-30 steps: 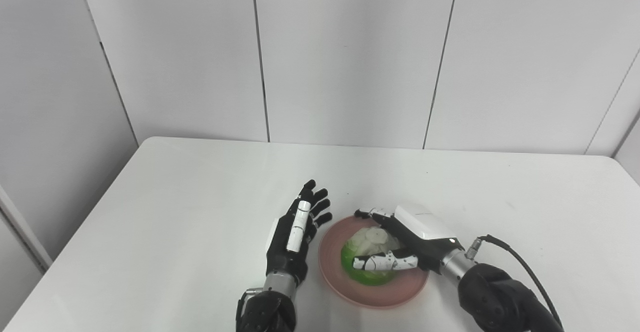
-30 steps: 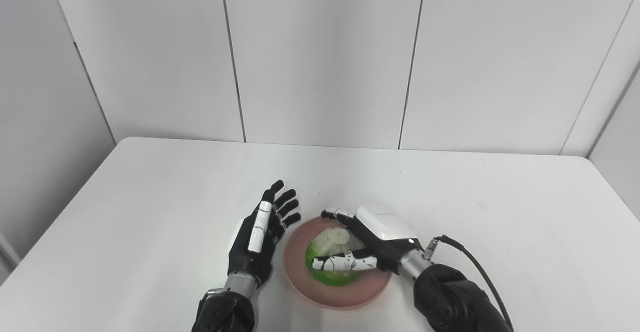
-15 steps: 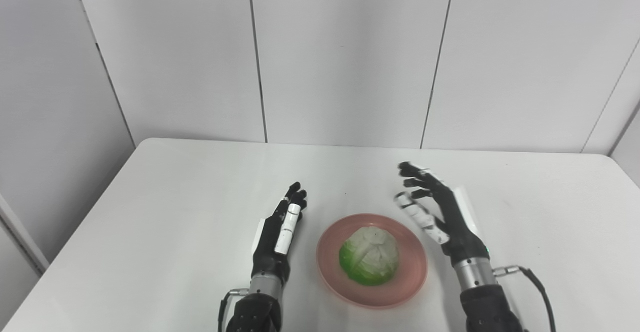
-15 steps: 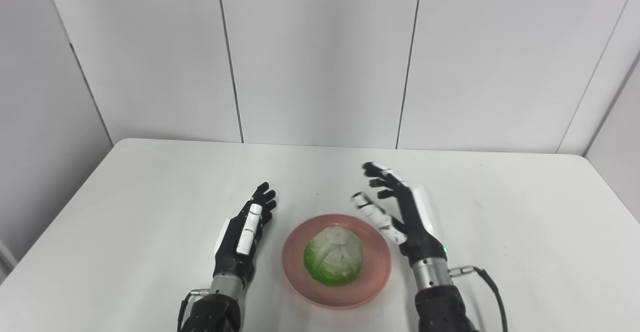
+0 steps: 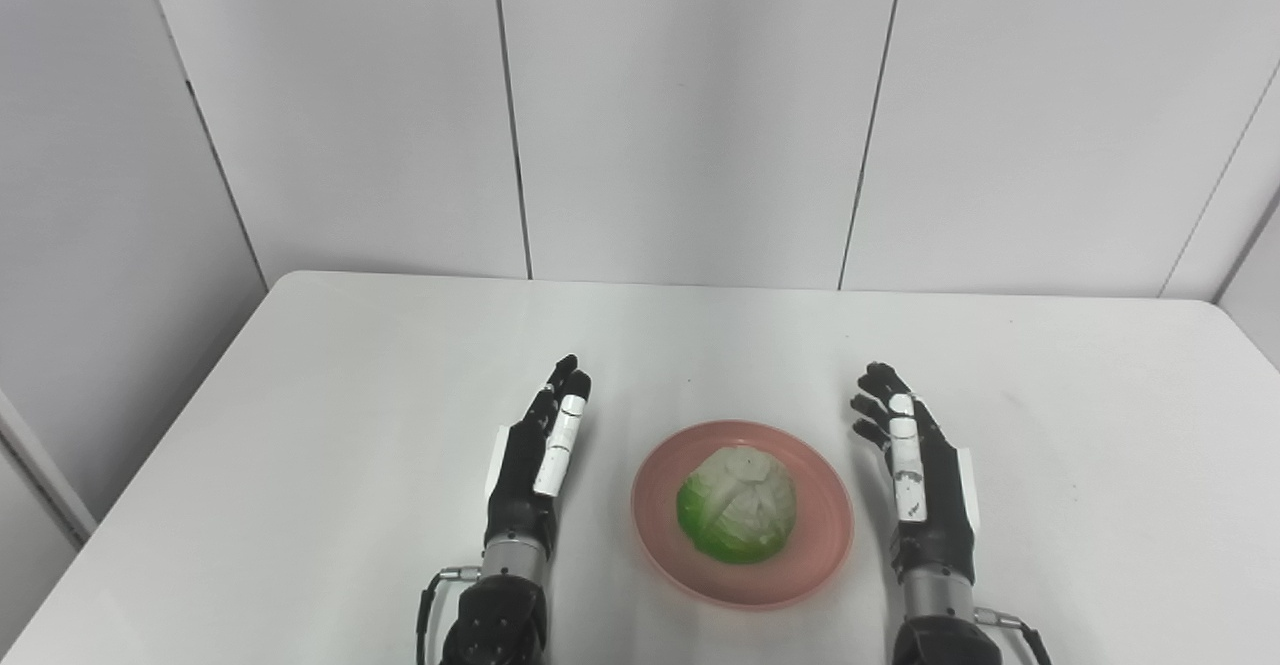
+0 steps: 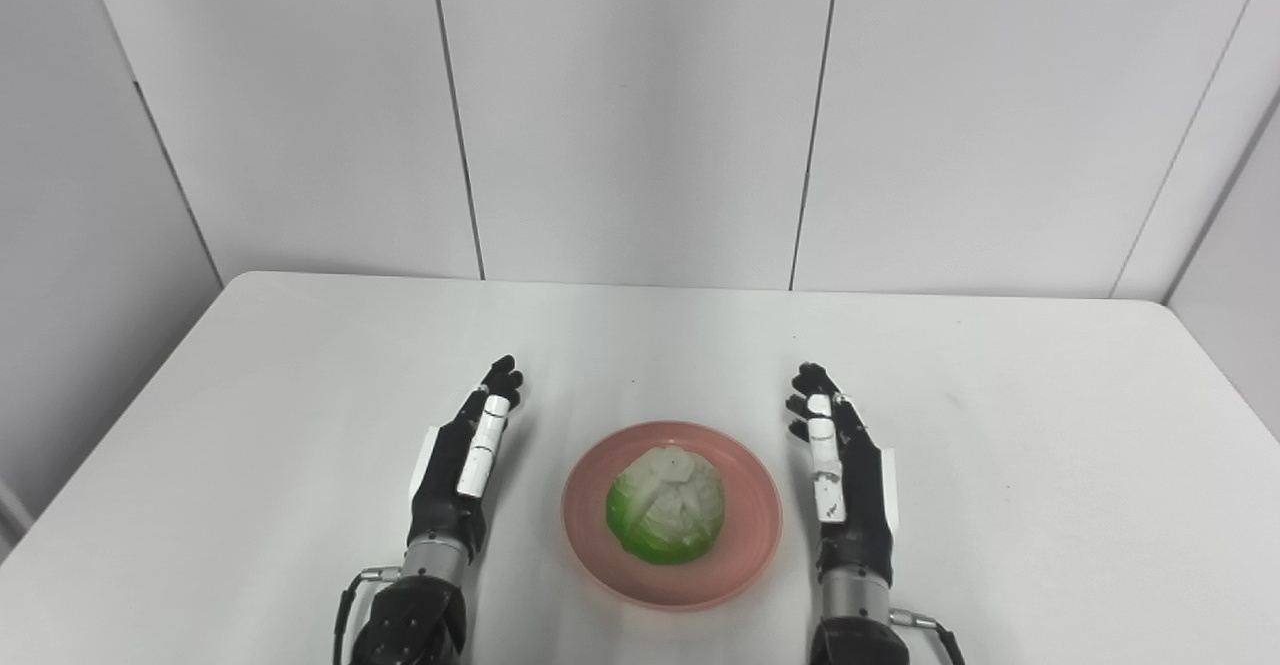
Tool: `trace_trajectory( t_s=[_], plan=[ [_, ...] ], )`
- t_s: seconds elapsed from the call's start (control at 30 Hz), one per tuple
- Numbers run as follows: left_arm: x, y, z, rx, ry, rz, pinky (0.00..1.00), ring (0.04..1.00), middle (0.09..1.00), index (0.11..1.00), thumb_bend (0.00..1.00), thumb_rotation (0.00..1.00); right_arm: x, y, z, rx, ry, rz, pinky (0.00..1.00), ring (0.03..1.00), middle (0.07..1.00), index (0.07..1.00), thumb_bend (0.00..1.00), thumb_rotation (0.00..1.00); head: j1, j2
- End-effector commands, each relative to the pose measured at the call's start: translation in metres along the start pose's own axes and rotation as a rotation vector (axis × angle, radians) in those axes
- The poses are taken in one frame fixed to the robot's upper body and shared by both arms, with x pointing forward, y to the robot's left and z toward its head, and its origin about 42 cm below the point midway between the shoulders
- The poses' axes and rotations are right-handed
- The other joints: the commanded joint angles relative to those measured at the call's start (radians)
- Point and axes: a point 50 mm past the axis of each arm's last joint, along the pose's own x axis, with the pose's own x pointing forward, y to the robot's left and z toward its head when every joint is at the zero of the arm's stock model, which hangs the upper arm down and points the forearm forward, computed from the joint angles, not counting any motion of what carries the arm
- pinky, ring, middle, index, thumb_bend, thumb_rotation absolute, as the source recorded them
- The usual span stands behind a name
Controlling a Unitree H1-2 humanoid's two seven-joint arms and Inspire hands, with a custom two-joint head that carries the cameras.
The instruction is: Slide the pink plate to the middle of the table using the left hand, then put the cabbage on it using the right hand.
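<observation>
Task appears complete: the cabbage [image 5: 738, 505] sits centred on the pink plate [image 5: 822, 555], low in the frame's middle on the table [image 5: 300, 425]. It is round, pale on top and bright green below. The left hand [image 5: 530, 460] and right hand [image 5: 920, 475] flank the plate, fingers extended, holding nothing.

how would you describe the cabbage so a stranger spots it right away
Start at the white table and find the pink plate near its front edge, between the two open robot hands. The cabbage sits in the plate's middle: a round, pale green and whitish head, the only green thing there.
</observation>
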Motion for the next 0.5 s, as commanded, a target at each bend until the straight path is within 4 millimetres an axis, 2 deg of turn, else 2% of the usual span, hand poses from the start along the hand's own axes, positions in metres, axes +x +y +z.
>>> trace_trajectory(
  t_s=[0.0, 0.1, 0.33, 0.47],
  plan=[
    [0.01, -0.003, 0.021, -0.014, -0.06, 0.015, 1.0, 0.94, 0.919, 0.869, 0.79, 0.88, 0.006, 0.006, 0.005, 0.029, 0.005, 0.001, 0.83, 0.821, 0.837, 0.814, 0.75, 1.0, 0.001, -0.001],
    [0.01, -0.004, 0.02, -0.014, -0.052, 0.02, 1.0, 0.941, 0.921, 0.872, 0.79, 0.88, 0.005, 0.005, 0.003, 0.026, 0.03, 0.005, 0.82, 0.814, 0.83, 0.812, 0.71, 1.0, 0.001, -0.001],
    [0.006, -0.006, 0.012, -0.029, -0.035, 0.017, 1.0, 0.957, 0.978, 0.934, 0.81, 0.87, 0.004, 0.003, 0.003, 0.012, 0.072, 0.021, 0.81, 0.812, 0.834, 0.816, 0.71, 1.0, -0.005, -0.001],
    [0.006, -0.006, 0.011, -0.027, -0.032, 0.013, 1.0, 0.956, 0.981, 0.942, 0.82, 0.87, 0.003, 0.003, 0.004, 0.0, 0.068, 0.02, 0.8, 0.812, 0.834, 0.813, 0.7, 1.0, -0.006, -0.002]
  ],
)
